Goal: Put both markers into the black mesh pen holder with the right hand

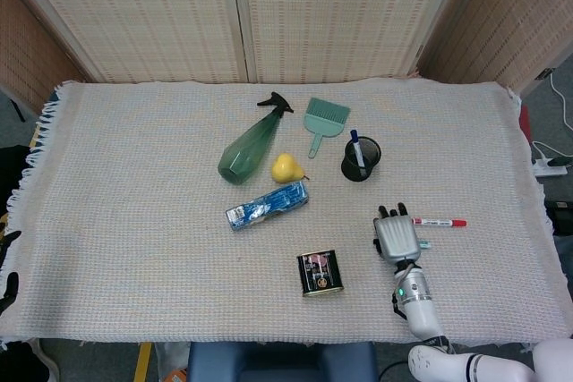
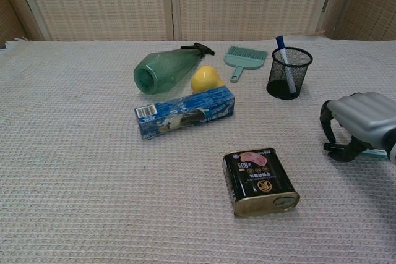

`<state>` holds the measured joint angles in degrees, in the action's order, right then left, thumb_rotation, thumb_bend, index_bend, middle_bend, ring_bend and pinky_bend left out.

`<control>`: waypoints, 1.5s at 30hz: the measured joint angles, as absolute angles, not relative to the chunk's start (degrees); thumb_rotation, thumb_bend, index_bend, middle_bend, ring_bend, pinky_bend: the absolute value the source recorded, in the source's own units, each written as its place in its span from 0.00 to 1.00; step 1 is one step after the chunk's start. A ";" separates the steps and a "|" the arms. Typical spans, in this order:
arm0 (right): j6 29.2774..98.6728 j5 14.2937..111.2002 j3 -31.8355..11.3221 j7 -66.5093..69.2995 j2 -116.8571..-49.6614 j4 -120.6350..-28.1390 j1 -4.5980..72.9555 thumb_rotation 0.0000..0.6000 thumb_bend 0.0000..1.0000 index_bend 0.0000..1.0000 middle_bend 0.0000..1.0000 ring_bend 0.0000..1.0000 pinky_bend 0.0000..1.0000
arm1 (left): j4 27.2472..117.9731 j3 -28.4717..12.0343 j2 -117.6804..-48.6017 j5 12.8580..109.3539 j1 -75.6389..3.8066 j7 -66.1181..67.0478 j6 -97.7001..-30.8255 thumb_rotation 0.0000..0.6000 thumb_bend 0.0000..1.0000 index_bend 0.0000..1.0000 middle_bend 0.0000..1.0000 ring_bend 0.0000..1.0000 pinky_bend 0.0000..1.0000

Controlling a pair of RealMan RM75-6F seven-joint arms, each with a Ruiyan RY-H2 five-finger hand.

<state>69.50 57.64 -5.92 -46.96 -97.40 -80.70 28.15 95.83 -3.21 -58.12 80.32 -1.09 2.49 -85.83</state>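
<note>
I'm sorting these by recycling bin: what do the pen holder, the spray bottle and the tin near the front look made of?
Pen holder: black wire mesh, likely painted metal; you see through its wall.
Spray bottle: translucent green plastic, glossy, with a black plastic trigger.
Tin: probably printed metal, going by its shiny gold rim and the pull tab on its end.

- Three markers: a blue-capped marker (image 1: 356, 151), a red-capped marker (image 1: 440, 222) and a teal-capped marker
- One black mesh pen holder (image 1: 361, 159)
- One green spray bottle (image 1: 252, 143)
- One teal brush (image 1: 323, 120)
- One yellow pear (image 1: 286, 168)
- One blue box (image 1: 267, 205)
- One dark tin (image 1: 320, 273)
</note>
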 measured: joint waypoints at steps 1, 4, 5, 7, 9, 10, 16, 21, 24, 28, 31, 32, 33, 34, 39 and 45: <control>69.55 57.80 -6.00 -46.70 -97.29 -80.92 28.15 1.00 0.28 0.70 0.27 0.35 0.19 | 95.81 -3.21 -58.10 80.34 -1.12 2.44 -85.80 1.00 0.51 0.15 0.02 0.00 0.27; 69.92 58.61 -6.51 -45.66 -96.67 -82.16 28.20 1.00 0.28 0.70 0.27 0.35 0.19 | 95.61 -3.18 -58.16 80.38 -1.12 2.39 -85.81 1.00 0.51 0.15 0.02 0.00 0.27; 70.04 58.86 -6.74 -45.35 -96.39 -82.66 28.25 1.00 0.28 0.70 0.27 0.35 0.19 | 95.63 -3.18 -58.16 80.38 -1.12 2.39 -85.81 1.00 0.51 0.15 0.02 0.00 0.27; 70.42 59.39 -7.50 -44.62 -95.63 -84.05 28.40 1.00 0.28 0.70 0.27 0.35 0.19 | 95.67 -3.19 -58.13 80.42 -1.09 2.40 -85.91 1.00 0.51 0.15 0.02 0.00 0.27; 70.89 59.85 -8.48 -44.01 -94.71 -85.73 28.62 1.00 0.28 0.70 0.27 0.35 0.19 | 95.70 -3.19 -58.13 80.51 -1.06 2.38 -86.04 1.00 0.51 0.15 0.02 0.00 0.27; 71.10 60.04 -8.96 -43.74 -94.26 -86.56 28.74 1.00 0.28 0.70 0.27 0.35 0.19 | 95.72 -3.19 -58.12 80.53 -1.04 2.38 -86.06 1.00 0.51 0.15 0.02 0.00 0.27; 73.13 61.29 -12.80 -42.63 -90.84 -92.80 29.73 1.00 0.29 0.68 0.27 0.36 0.19 | 95.81 -3.13 -58.07 80.72 -1.03 2.38 -86.13 1.00 0.51 0.15 0.02 0.00 0.27; 73.69 61.74 -16.77 -38.63 -88.13 -97.16 30.56 1.00 0.31 0.68 0.29 0.38 0.22 | 95.99 -3.08 -58.00 81.01 -0.91 2.44 -86.49 1.00 0.51 0.15 0.02 0.00 0.27; 72.33 61.22 -19.34 -33.06 -86.35 -98.62 31.09 1.00 0.33 0.68 0.30 0.38 0.23 | 96.07 -3.07 -57.98 81.11 -0.86 2.54 -86.65 1.00 0.51 0.15 0.02 0.00 0.27; 69.32 60.59 -23.77 -25.41 -83.72 -98.53 32.84 1.00 0.35 0.68 0.30 0.38 0.24 | 96.04 -3.03 -58.01 81.09 -0.90 2.59 -86.46 1.00 0.51 0.15 0.02 0.00 0.27; 66.90 60.15 -26.10 -20.72 -83.01 -96.56 34.58 1.00 0.36 0.68 0.30 0.38 0.24 | 95.97 -3.03 -58.06 80.94 -0.96 2.61 -86.28 1.00 0.51 0.15 0.02 0.00 0.27; 66.19 60.09 -26.53 -19.26 -82.98 -95.75 35.10 1.00 0.36 0.68 0.30 0.38 0.24 | 95.97 -3.06 -58.06 80.92 -0.97 2.60 -86.27 1.00 0.51 0.15 0.02 0.00 0.27; 65.26 60.09 -27.05 -17.19 -83.02 -94.47 35.79 1.00 0.37 0.68 0.30 0.38 0.24 | 95.96 -3.07 -58.06 80.89 -0.96 2.56 -86.30 1.00 0.51 0.15 0.02 0.00 0.27; 64.60 60.15 -27.39 -15.62 -83.12 -93.38 36.31 1.00 0.37 0.68 0.30 0.38 0.25 | 95.95 -3.10 -58.04 80.87 -0.95 2.51 -86.33 1.00 0.51 0.15 0.02 0.00 0.27; 61.64 61.78 -28.38 -6.67 -84.74 -86.02 39.05 1.00 0.40 0.68 0.30 0.38 0.26 | 95.85 -3.23 -57.93 80.53 -0.85 2.12 -86.39 1.00 0.51 0.15 0.02 0.00 0.27; 58.14 64.85 -28.49 5.91 -88.39 -74.94 42.51 1.00 0.40 0.69 0.30 0.39 0.26 | 95.67 -3.28 -57.93 80.04 -0.96 1.92 -85.85 1.00 0.51 0.15 0.02 0.00 0.27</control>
<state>58.14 64.85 -28.49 5.91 -88.39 -74.94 42.51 95.67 -3.28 -57.93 80.04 -0.96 1.92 -85.85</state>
